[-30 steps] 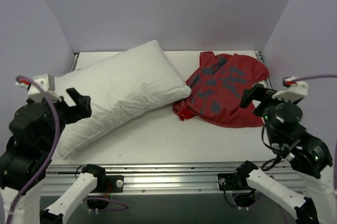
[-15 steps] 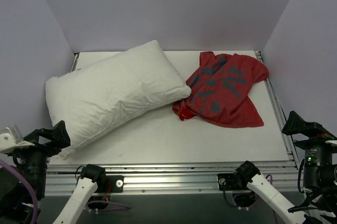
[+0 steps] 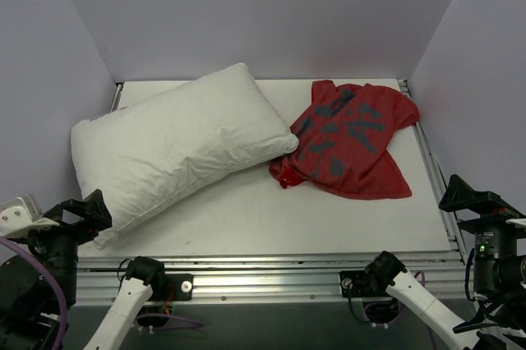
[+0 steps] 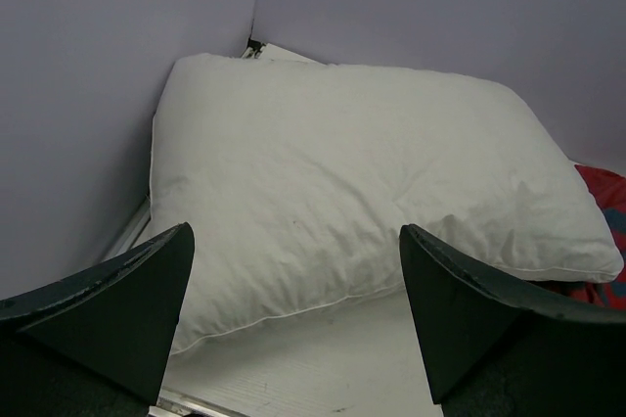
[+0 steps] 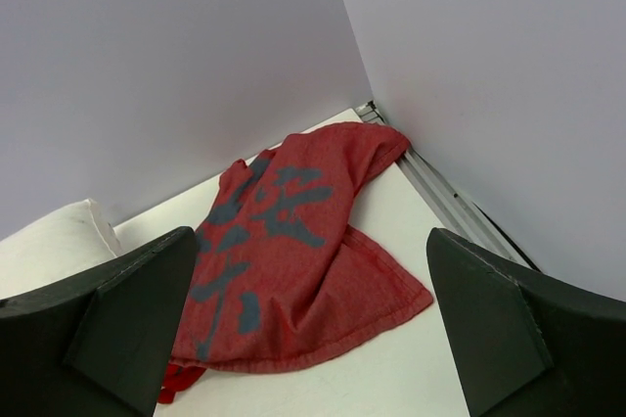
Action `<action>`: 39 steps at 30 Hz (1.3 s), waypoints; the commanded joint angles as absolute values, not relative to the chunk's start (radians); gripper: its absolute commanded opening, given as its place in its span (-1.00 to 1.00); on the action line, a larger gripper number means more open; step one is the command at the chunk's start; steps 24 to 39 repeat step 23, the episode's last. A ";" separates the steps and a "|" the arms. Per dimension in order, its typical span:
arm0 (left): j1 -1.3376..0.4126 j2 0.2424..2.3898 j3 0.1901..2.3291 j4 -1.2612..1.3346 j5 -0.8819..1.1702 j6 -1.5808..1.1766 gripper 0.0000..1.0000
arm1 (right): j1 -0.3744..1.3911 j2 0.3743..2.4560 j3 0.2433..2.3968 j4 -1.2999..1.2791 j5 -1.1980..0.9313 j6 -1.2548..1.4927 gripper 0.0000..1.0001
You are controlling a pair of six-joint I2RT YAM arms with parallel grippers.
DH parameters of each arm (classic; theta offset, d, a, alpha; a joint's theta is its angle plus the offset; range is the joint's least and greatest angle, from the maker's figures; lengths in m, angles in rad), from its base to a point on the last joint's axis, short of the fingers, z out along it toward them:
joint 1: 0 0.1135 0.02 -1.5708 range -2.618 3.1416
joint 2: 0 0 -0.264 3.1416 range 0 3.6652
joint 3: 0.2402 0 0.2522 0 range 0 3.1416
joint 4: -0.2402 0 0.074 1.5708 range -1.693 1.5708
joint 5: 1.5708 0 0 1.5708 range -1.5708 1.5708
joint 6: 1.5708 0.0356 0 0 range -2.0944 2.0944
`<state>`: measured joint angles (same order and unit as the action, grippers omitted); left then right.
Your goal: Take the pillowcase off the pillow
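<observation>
pillow [image 3: 177, 140]: one, ahead of the left gripper [image 4: 294, 231]
pillowcase [image 3: 349, 140]: one, ahead of the right gripper [image 5: 311, 232]
grippers: two
table [image 3: 246, 210]: one

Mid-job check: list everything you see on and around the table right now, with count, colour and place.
pillow: one, white, uncovered, lying diagonally on the left half
pillowcase: one, red with dark grey marks, crumpled on the far right, touching the pillow's right corner
table: one, white, under both
walls: three, pale lilac, left, back and right
left gripper: one, black, open, empty, by the near left corner
right gripper: one, black, open, empty, by the near right corner
</observation>
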<state>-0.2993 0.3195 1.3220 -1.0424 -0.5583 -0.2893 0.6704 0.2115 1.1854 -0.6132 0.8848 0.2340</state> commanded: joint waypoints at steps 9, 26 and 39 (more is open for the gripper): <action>-0.296 0.359 1.321 -1.014 -0.578 -0.311 0.88 | 0.703 0.215 1.163 -0.603 0.908 0.242 1.00; -0.296 0.364 1.304 -1.015 -0.581 -0.298 0.88 | 0.730 0.222 1.144 -0.597 0.923 0.252 1.00; -0.296 0.364 1.304 -1.015 -0.581 -0.298 0.88 | 0.730 0.222 1.144 -0.597 0.923 0.252 1.00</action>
